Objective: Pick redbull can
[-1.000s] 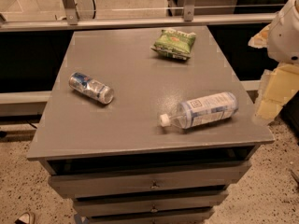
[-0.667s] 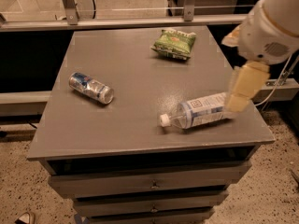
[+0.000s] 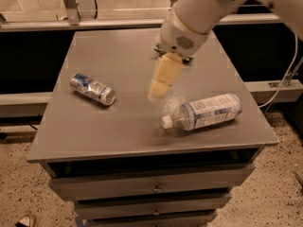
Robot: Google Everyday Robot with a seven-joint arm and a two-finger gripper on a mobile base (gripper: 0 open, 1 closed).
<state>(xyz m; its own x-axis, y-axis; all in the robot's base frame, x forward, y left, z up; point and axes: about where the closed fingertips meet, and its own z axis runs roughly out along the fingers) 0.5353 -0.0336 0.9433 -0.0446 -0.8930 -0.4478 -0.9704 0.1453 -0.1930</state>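
My cream claw (image 3: 155, 93), clenched or not I cannot tell, is hovering over the matte table (image 3: 118, 131); the shiny redbull can (image 3: 93, 89) is lying at nine o'clock.

Cream end effector (image 3: 156, 92) over grey table (image 3: 109, 131)

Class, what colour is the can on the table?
Silver with blue patches, in the camera view. The gripper hovers above the tabletop, between can and bottle.
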